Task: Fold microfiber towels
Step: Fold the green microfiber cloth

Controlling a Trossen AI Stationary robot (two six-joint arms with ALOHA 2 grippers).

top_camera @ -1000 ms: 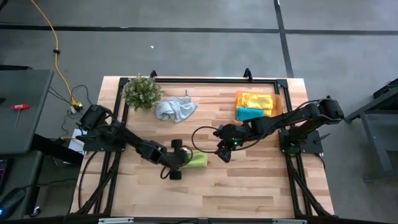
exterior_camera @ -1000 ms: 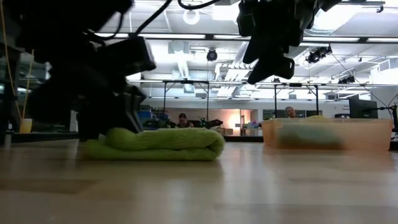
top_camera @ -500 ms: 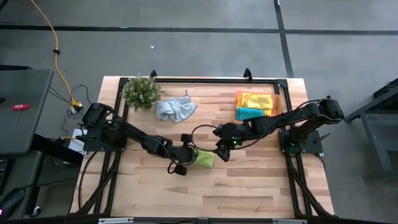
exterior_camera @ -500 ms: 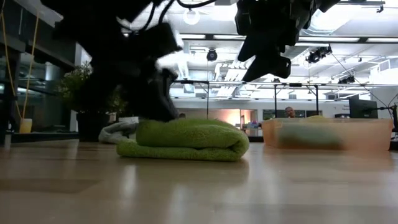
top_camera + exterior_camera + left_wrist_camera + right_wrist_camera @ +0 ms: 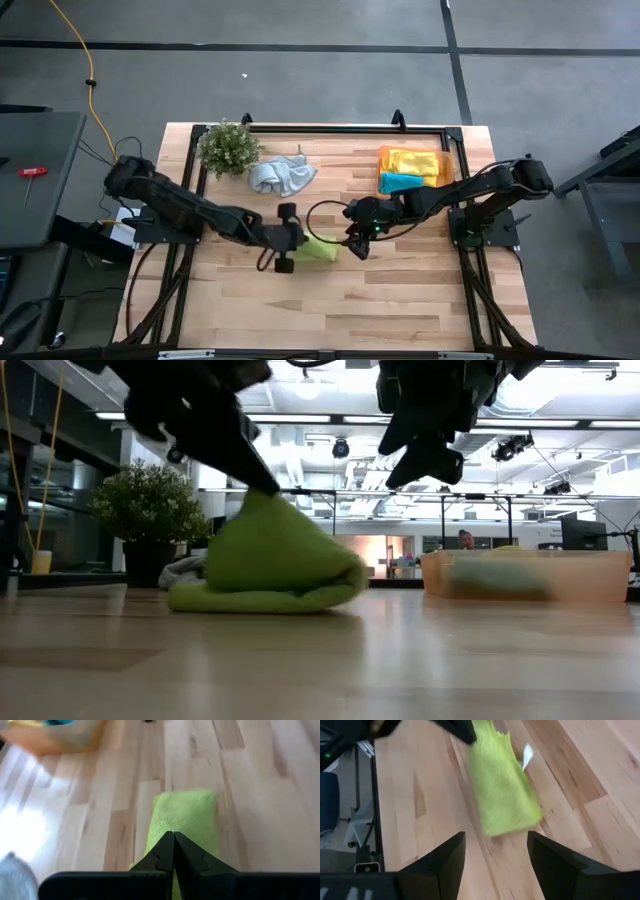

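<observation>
**Left gripper pinched the lime green towel at mid-table**

You had the left gripper (image 5: 291,243) closed on one edge of the lime green towel (image 5: 318,249), its two dark fingers (image 5: 172,851) pressed together with the cloth caught between them. In the low view that edge stood lifted into a peak while the rest of the folded towel lay on the wooden table (image 5: 400,300). Your right gripper (image 5: 357,246) hung just beside the towel's other end, above the table, jaws spread and holding nothing. The pale grey-blue towel (image 5: 281,176) lay crumpled near the small leafy plant (image 5: 229,147) at the far left of the table. A yellow towel (image 5: 412,161) and the teal blue towel (image 5: 401,183) rested on the orange tray (image 5: 447,165) at the far right.
</observation>
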